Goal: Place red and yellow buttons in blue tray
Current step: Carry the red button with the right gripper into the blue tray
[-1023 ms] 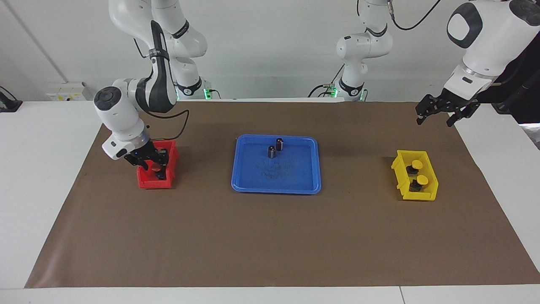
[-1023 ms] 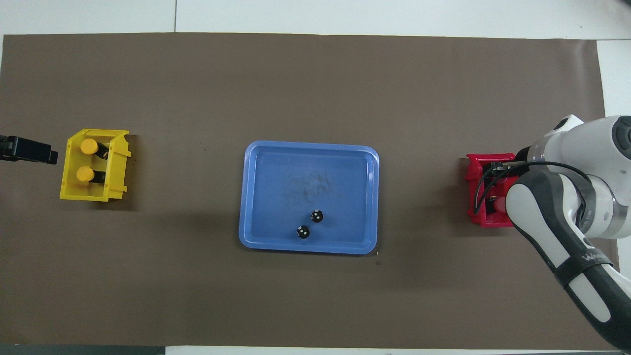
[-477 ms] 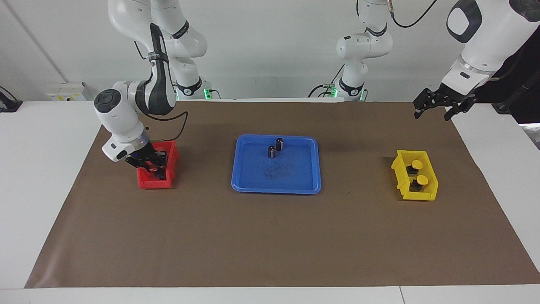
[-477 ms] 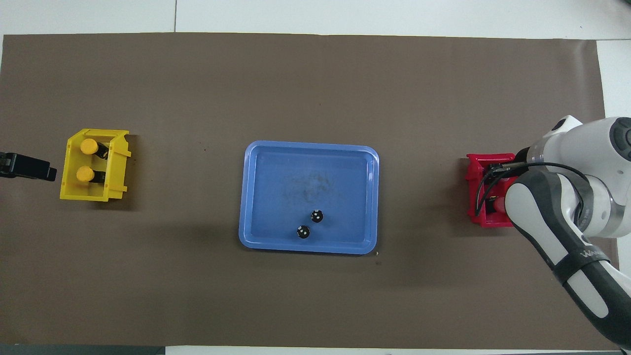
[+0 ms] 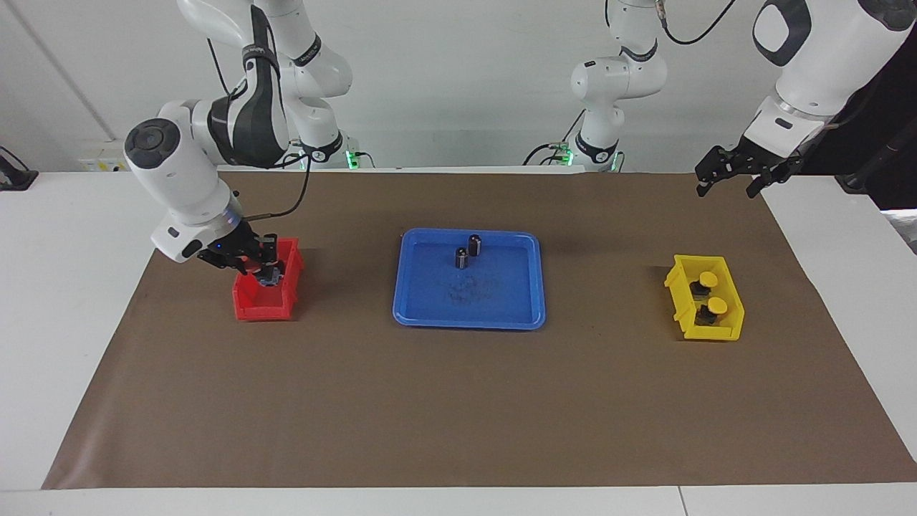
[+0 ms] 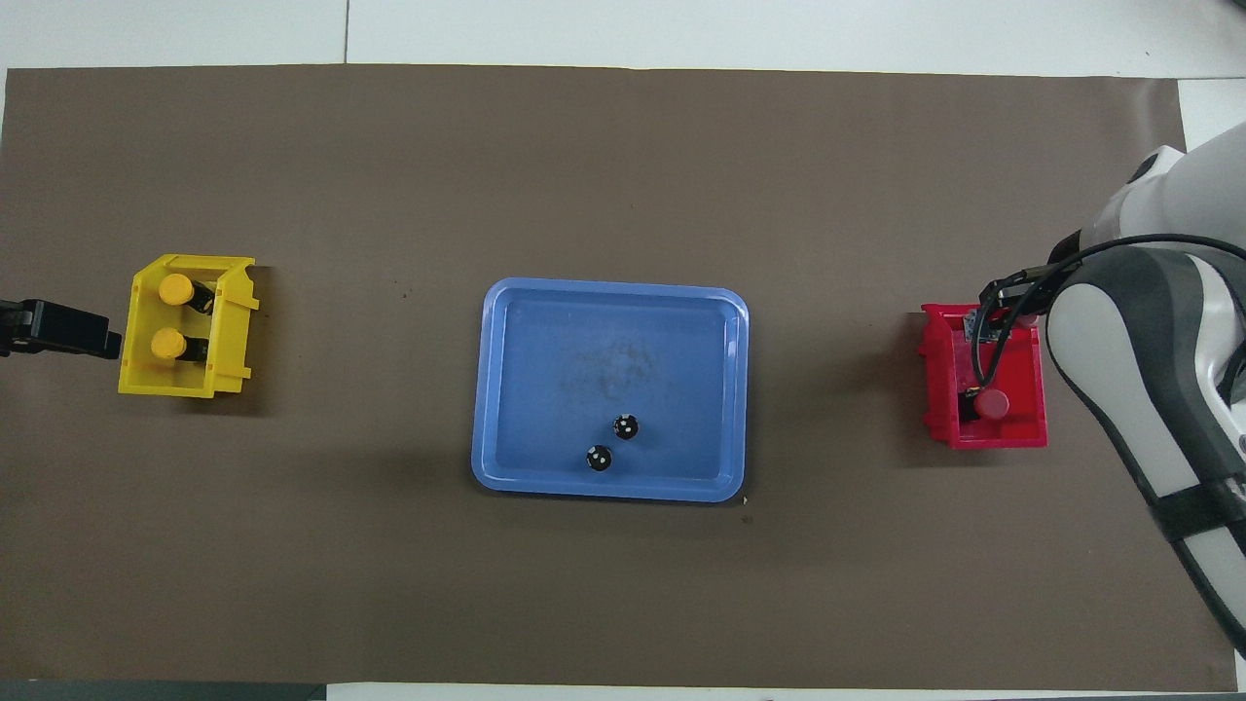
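Right end effector [image 5: 266, 274] clamps a red button above the red bin [image 5: 247, 307]; left end effector [image 5: 727, 179] waits, fingers apart

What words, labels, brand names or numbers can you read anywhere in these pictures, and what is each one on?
No text can be read in either view.
Dark band on the right arm: light marking, too small to read.
Blue tray, red bin, yellow bin: no lettering visible.

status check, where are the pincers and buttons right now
Right pincer shut on a red button over red bin. Left pincer open, waiting above the mat. Blue tray: no red or yellow buttons yet.
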`<act>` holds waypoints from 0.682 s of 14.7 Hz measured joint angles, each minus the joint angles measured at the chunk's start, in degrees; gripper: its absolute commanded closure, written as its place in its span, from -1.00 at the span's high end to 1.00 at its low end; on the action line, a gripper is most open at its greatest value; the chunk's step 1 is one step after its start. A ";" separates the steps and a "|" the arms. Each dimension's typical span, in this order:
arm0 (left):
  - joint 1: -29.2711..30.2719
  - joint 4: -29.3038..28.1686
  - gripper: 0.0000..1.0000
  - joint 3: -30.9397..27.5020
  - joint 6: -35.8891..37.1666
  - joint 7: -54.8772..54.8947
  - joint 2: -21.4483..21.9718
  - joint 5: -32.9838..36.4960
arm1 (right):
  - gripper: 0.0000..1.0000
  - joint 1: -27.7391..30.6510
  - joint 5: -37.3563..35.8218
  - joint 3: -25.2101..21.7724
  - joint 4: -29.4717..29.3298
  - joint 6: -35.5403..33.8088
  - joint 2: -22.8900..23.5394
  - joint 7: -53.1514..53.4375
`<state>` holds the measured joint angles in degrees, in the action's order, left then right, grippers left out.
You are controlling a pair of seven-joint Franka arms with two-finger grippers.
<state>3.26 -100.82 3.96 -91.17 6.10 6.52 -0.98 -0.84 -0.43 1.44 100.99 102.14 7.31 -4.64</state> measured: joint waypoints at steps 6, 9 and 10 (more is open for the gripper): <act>-0.36 0.00 1.00 0.15 1.03 -1.24 0.01 0.00 | -0.72 -17.98 -0.16 0.33 -7.81 1.07 6.79 23.54; -3.34 0.05 1.00 0.17 1.21 -2.96 0.13 0.00 | -0.67 -25.74 -0.18 0.32 -9.00 6.53 11.96 33.13; -4.45 0.09 1.00 -0.16 1.21 -3.24 0.25 0.00 | -0.66 -27.72 -0.34 0.29 -9.02 8.11 13.84 35.65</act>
<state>-1.18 -100.73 3.80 -89.96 2.86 6.77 -0.99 -28.55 -0.77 1.73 91.97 110.26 21.15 31.01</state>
